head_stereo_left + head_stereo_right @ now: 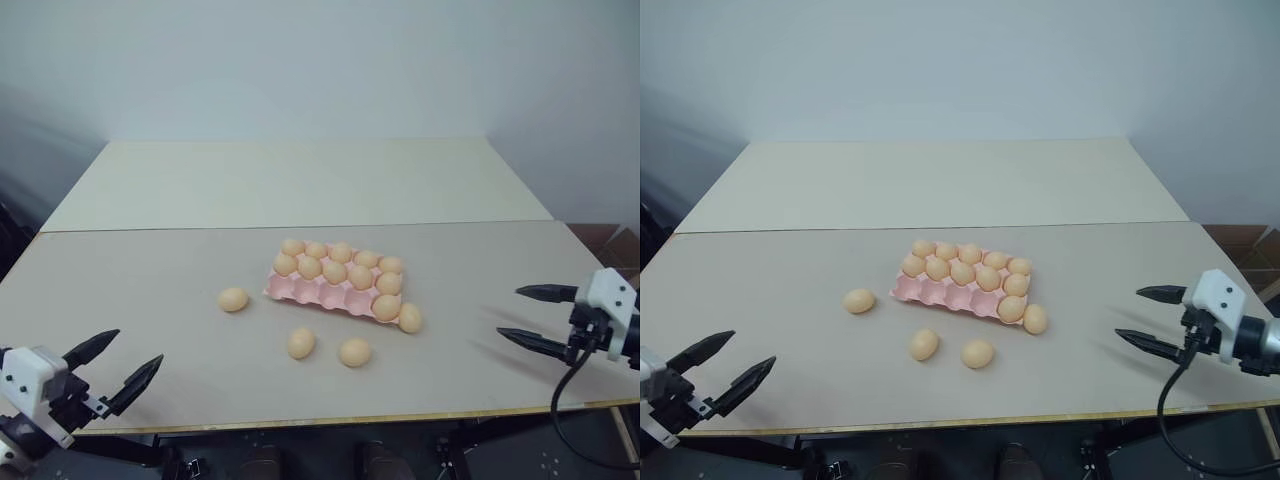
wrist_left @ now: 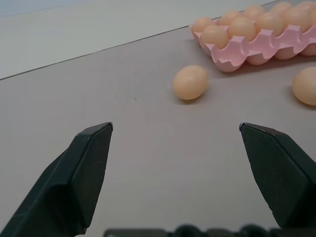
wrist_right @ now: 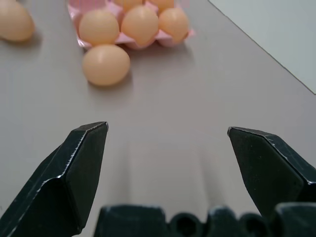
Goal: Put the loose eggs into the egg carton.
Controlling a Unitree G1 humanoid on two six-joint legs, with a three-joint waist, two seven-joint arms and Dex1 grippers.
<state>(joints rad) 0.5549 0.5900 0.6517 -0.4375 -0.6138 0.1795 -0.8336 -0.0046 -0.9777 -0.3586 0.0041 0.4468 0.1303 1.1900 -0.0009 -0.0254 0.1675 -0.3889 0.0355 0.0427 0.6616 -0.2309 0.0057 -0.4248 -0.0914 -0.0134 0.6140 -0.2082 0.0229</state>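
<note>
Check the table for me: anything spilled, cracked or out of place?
Four loose eggs lie on the table outside the egg carton: one to its left, two in front, one against its right front corner. Nothing looks cracked or spilled.

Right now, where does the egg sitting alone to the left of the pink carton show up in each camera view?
Left eye: the lone egg lies left of the egg carton.
Right eye: same egg, left of the carton.
Left wrist: egg beside the carton's corner.
Right wrist: not in it.
Shared landmark: the pink carton.
</note>
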